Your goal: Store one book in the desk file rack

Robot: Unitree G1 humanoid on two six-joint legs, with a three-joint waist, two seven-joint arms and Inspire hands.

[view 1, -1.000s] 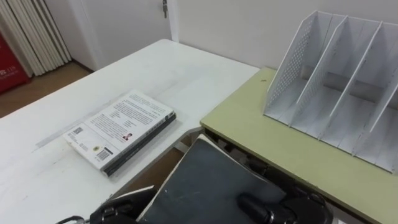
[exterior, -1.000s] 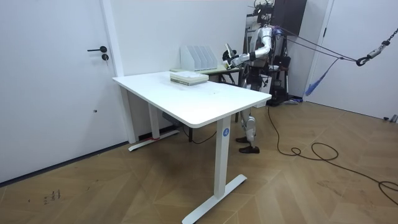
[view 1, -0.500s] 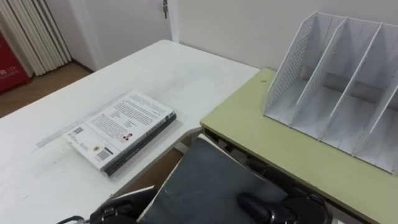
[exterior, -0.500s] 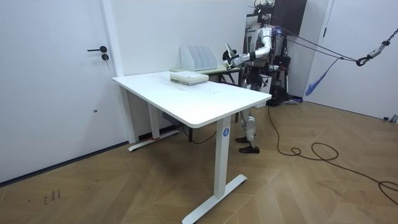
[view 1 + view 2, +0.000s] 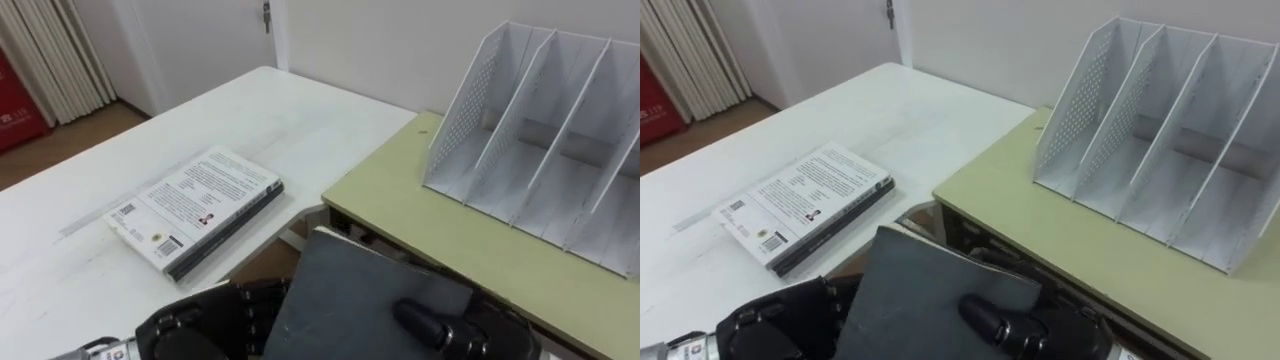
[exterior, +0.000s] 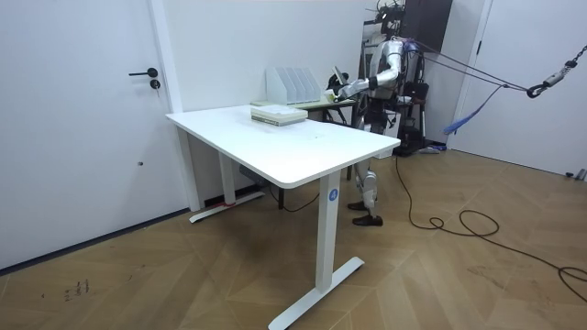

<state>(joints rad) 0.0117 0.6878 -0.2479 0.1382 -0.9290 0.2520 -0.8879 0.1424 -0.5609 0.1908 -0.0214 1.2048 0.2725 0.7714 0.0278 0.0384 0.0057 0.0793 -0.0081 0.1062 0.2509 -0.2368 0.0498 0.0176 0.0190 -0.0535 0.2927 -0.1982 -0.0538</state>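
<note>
— What is given by the room view that is not given by the eye views?

— The stance is given there. The robot is seen upright at the far end of the white surface [image 6: 275,142], close to the file rack [image 6: 293,84], with its arms raised forward. A door [image 6: 92,119] is seen at the room view's left. The hands are too small there to be read.

— And what is added by the eye views?

— The grasp is shown close up. The dark book [image 5: 345,300] is held low in front, tilted with its cover turned up, before the near edge of the green surface [image 5: 420,215] on which the rack is stood. A pale book [image 5: 195,208] is seen lying flat on the white surface, well apart from the rack.

— How is the dark book placed relative to the fingers?

— It is held by the right hand, and the left is letting go. The left hand [image 5: 190,328] is set at the book's left edge, and its fingers [image 5: 255,300] are opened out behind that edge, with the tips hidden beneath. The thumb of the right hand [image 5: 470,335] is laid on the cover near the lower right corner. The rest of that hand is tucked under the book, so the book is pinched there. The book is kept apart from the rack and lies in none of its compartments.
</note>
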